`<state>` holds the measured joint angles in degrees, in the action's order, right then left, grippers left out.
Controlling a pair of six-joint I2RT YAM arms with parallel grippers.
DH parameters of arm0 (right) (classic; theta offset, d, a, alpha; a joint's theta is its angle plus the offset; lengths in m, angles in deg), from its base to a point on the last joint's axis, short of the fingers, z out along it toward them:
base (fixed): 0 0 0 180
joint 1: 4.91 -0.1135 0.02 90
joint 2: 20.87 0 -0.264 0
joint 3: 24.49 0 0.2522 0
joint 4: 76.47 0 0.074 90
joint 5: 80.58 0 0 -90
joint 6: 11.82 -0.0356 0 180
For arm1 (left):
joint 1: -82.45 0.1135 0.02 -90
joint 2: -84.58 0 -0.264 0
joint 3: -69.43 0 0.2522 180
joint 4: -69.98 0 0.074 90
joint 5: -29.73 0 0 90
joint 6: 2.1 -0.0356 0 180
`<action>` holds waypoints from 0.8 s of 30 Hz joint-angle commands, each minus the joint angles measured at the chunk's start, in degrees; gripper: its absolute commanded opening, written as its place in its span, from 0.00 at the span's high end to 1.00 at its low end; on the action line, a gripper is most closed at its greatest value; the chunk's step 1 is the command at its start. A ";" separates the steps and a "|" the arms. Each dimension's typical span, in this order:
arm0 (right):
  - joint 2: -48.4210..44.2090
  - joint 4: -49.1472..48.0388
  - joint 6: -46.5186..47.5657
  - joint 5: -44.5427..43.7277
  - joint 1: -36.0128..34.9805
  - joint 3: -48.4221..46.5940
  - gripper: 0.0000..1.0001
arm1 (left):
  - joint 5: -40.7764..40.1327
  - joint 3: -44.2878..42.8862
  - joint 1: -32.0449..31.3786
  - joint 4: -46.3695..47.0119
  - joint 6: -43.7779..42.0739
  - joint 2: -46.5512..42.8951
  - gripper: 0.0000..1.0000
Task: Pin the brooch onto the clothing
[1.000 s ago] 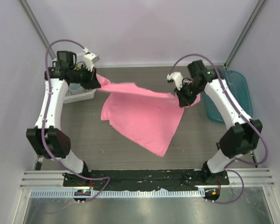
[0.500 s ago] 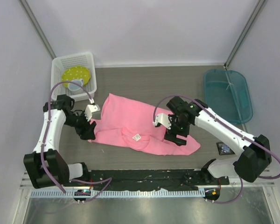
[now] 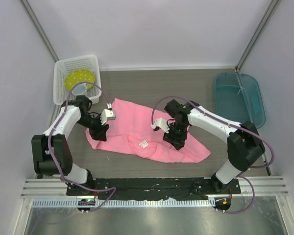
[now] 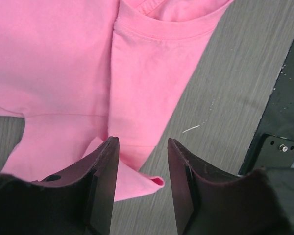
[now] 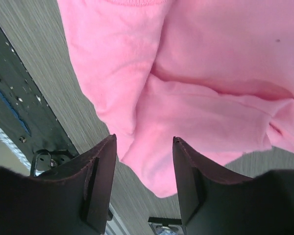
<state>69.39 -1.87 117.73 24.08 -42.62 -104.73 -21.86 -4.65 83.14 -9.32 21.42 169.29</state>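
The pink T-shirt (image 3: 134, 122) lies crumpled on the table, its collar and white label (image 3: 143, 144) facing the near edge. My left gripper (image 3: 99, 131) is open and empty just above the shirt's left end; in the left wrist view (image 4: 142, 142) a folded sleeve corner (image 4: 137, 181) lies between the jaws. My right gripper (image 3: 176, 139) is open and empty above the shirt's right part, and it also shows in the right wrist view (image 5: 144, 138) over the shirt's sleeve. The brooch is not clearly in view.
A white basket (image 3: 59, 83) holding a yellow dish stands at the back left. A teal tray (image 3: 237, 100) stands at the right. A small black case (image 5: 161, 227) shows at the bottom edge of the right wrist view. The black base rail (image 4: 284, 122) runs along the near edge.
The shirt, held stretched in the air between both grippers a second ago, now lies on the table. Both grippers have let go and moved inward over it.
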 commanded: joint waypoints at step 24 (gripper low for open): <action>7.74 -0.90 -4.57 11.80 4.84 3.11 0.48 | -3.61 0.37 -3.59 7.62 1.17 3.36 0.43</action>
<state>78.87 -4.10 112.77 33.47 -37.57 -102.28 -25.49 -4.06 79.99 -2.92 21.91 172.11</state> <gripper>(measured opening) 0.518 0.560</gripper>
